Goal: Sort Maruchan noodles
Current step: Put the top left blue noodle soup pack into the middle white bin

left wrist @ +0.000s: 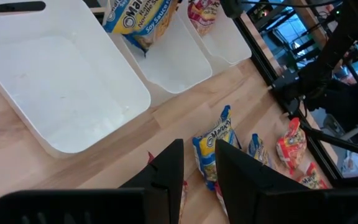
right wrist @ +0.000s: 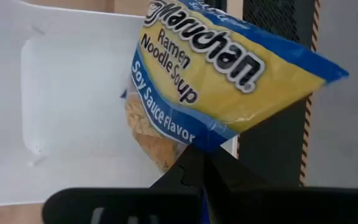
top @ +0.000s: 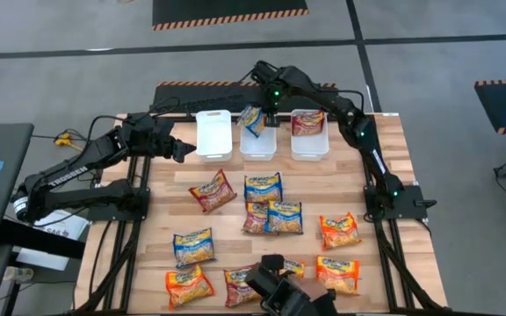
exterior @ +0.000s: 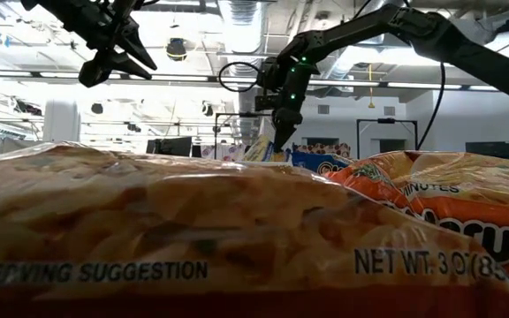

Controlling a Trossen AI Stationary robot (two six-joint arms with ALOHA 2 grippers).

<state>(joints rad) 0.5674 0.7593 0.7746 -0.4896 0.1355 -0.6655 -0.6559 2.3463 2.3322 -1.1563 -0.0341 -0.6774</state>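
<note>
My right gripper [top: 269, 111] is over the middle white bin [top: 258, 144] at the table's far side, shut on a blue Maruchan packet [top: 252, 120] [right wrist: 216, 74]. The right bin [top: 309, 145] holds a dark red packet [top: 307, 122]. The left bin [top: 213, 133] [left wrist: 55, 81] shows only its white floor. My left gripper [top: 183, 151] [left wrist: 197, 180] hangs only slightly open just left of the left bin, touching nothing. Several orange, blue and dark red packets lie flat on the wooden table, among them a blue one [top: 263, 186] and an orange one [top: 339, 230]. My right gripper pinches the blue packet between its two fingers at the packet's blue edge [right wrist: 194, 139], coming from above. The packet is lifted clear and hangs tilted below the fingers over the middle bin [right wrist: 67, 99].
The loose packets cover the table's middle and near half [top: 191, 246]. A dark camera mount [top: 284, 290] stands at the near edge. An orange packet [exterior: 193, 238] lies right in front of the low camera. Bare wood [top: 358, 175] shows right of the bins.
</note>
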